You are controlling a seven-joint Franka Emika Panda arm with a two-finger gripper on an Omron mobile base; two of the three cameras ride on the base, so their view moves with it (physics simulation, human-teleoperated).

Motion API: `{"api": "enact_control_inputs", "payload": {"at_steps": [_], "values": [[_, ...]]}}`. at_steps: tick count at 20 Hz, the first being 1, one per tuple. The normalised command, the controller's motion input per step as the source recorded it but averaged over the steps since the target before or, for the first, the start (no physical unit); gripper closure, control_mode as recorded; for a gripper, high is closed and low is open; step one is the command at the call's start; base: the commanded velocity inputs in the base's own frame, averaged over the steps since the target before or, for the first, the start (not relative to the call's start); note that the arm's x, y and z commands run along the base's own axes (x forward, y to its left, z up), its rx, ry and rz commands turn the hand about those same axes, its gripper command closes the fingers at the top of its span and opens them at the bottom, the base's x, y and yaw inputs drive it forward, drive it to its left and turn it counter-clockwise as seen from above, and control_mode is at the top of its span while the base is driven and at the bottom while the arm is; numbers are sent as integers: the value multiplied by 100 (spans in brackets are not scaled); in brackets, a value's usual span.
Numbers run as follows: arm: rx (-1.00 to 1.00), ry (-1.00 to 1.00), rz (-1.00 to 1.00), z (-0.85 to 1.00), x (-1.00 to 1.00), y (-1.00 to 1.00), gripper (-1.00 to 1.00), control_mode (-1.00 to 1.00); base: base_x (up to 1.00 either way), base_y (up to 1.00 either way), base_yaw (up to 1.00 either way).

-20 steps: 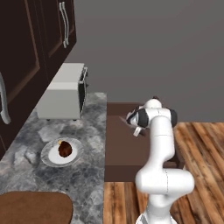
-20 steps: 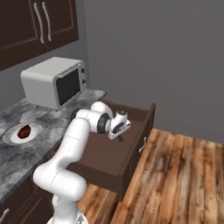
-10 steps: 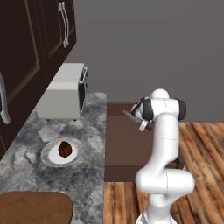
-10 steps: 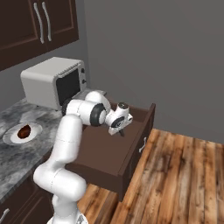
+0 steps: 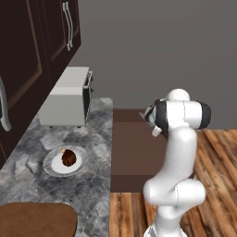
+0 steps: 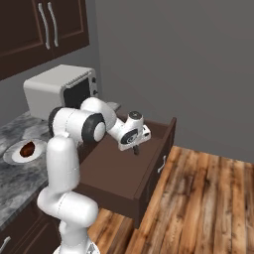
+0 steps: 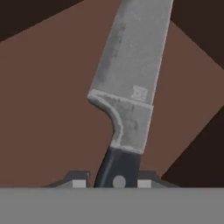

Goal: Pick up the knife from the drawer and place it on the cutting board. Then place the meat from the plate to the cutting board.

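Reddish-brown wood of the cutting board (image 5: 36, 219) lies nearest, at the bottom left corner of the left base view, flat on the grey marbled counter (image 5: 92, 185) and with nothing on it. A little farther along the counter stands the white plate (image 5: 52, 163), well apart from the board, and the meat (image 5: 69, 157) sits in its middle, with a pale bone tip on its far side. In the right base view the same plate (image 6: 11, 155) with the meat (image 6: 27, 148) is at the left edge. Beside the counter the drawer (image 6: 149, 163) is pulled out wide, dark brown like the cabinets, and its flat floor is bare where it shows. The gripper (image 6: 136, 147) hangs above the outer part of this drawer, at the end of the bent white arm, and it points down. In the hand view the two finger tips (image 7: 78, 181) are clamped on the dark handle of the knife (image 7: 129, 83), one at each side, and the grey pointed blade runs away from the hand toward the top of that view, with the brown drawer floor behind it. I cannot tell whether the blade touches the floor or is lifted from it. Farther back on the counter stands a white toaster oven (image 5: 67, 97) with a dark glass door, near the wall. Above it hang dark cabinet doors (image 5: 55, 37) with silver bar handles.
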Motion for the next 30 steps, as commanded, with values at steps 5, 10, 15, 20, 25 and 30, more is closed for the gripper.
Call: {"api": "enact_control_inputs", "payload": {"at_steps": [5,10,15,20,25,30], "values": [[0,-2,-21,89,-67,3,100,-100,0,0,0],[3,-1,-15,73,-52,0,100,-100,0,0,0],[3,-6,-12,24,-78,4,100,-100,0,0,0],[0,-9,-6,32,-29,10,100,-100,0,0,0],[0,-5,0,15,-46,0,100,-100,0,0,0],[0,-5,1,25,-46,0,100,-100,0,0,0]]}}
